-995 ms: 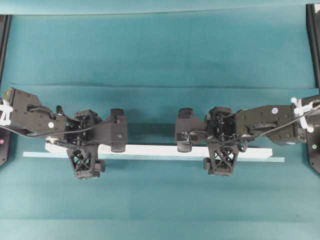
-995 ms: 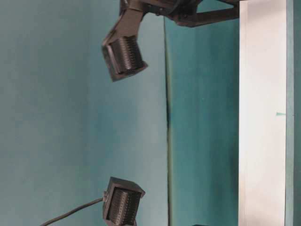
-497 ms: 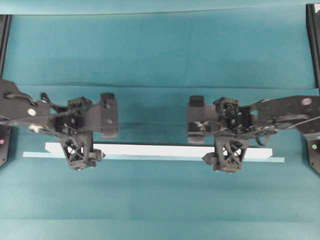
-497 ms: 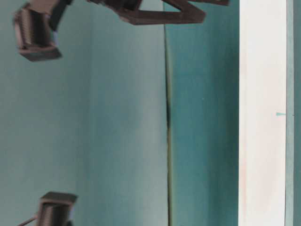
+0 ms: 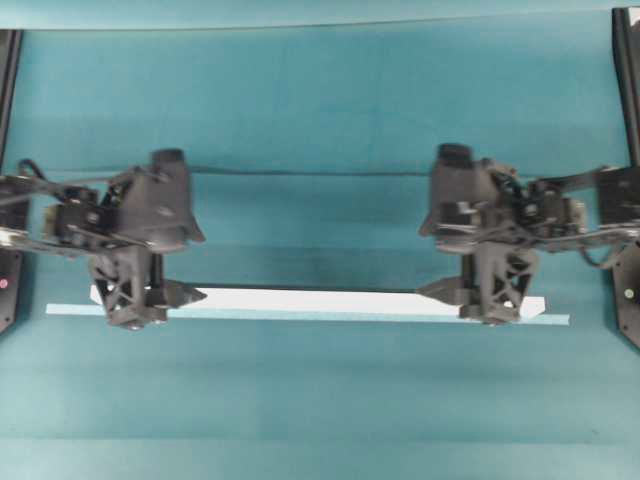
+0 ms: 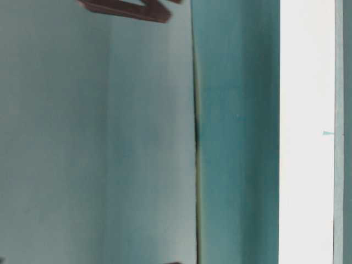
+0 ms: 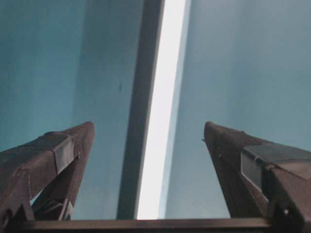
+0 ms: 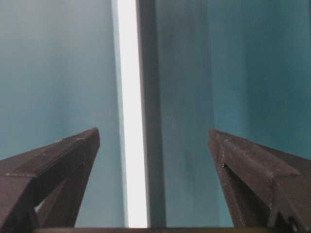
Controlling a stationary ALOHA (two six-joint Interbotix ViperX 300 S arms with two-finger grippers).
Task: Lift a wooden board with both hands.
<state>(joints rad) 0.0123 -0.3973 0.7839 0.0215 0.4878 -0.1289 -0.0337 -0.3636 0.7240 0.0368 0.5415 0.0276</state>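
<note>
A teal cloth (image 5: 320, 110) covers the whole table, with a crease running across it from the left edge to the right edge about midway. No container stands anywhere on it.

The wooden board (image 5: 315, 300) lies flat on the cloth toward the near edge, running almost from the left edge to the right edge, bright white on top with slanted ends. A thinner pale strip (image 5: 300, 314) lies along its near side, touching it and reaching a little farther at both ends.

The 2 black arms come in from the left and right edges. The left gripper (image 5: 150, 293) hangs over the left end of the board with its fingers (image 7: 58, 155) spread wide, the board showing between them in the left wrist view and neither finger touching it. The right gripper (image 5: 480, 292) hangs over the right end, its fingers (image 8: 252, 174) spread just as wide with the board between them, apart from both.

In the table-level view the board (image 6: 306, 132) shows as a white band, and only a dark scrap of an arm (image 6: 129, 8) shows at the top edge.
</note>
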